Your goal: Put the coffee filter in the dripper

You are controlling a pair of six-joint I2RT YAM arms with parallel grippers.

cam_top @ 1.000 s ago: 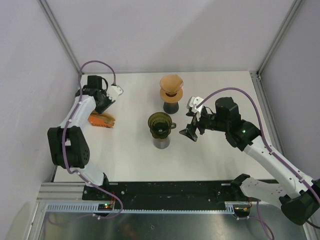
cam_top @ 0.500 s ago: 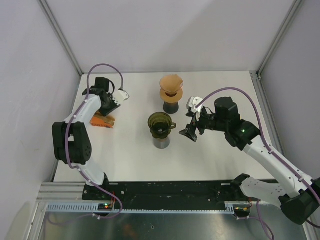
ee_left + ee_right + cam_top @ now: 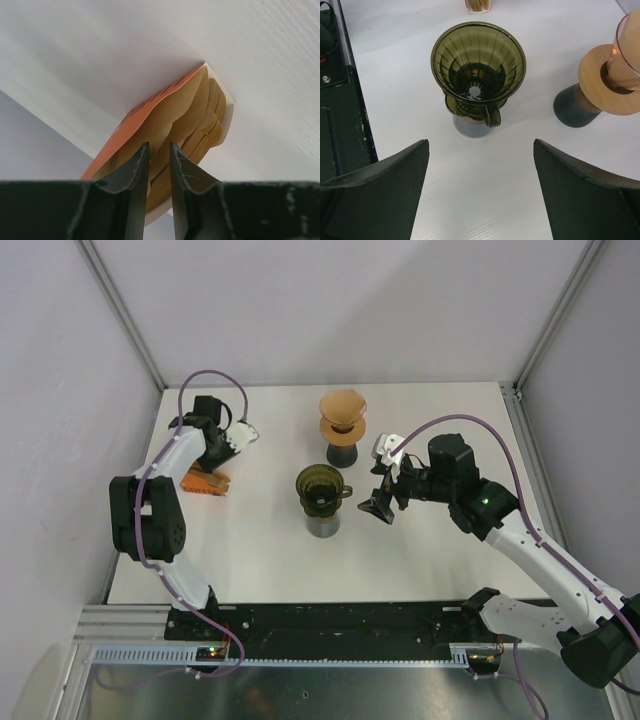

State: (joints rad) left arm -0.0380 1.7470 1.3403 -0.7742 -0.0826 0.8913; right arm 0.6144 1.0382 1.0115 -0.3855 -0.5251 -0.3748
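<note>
— How does our left tool (image 3: 158,146) stand?
— Its fingers (image 3: 135,170) are nearly together, with a slim gap between them, at the edge of the coffee filters (image 3: 195,115). We cannot tell whether a sheet is pinched.
— And our right tool (image 3: 480,145)?
— Spread wide and holding nothing, at 3 o'clock of the green dripper (image 3: 478,60).
— How do the filters look?
— Tan, scallop-edged, stacked in an orange pack (image 3: 145,107) on the bench (image 3: 250,550), at 9 o'clock of that dripper.
— Our count?
— We see two tools, one pack and two drippers. The second, a coral dripper (image 3: 342,412), is at 12 o'clock.
</note>
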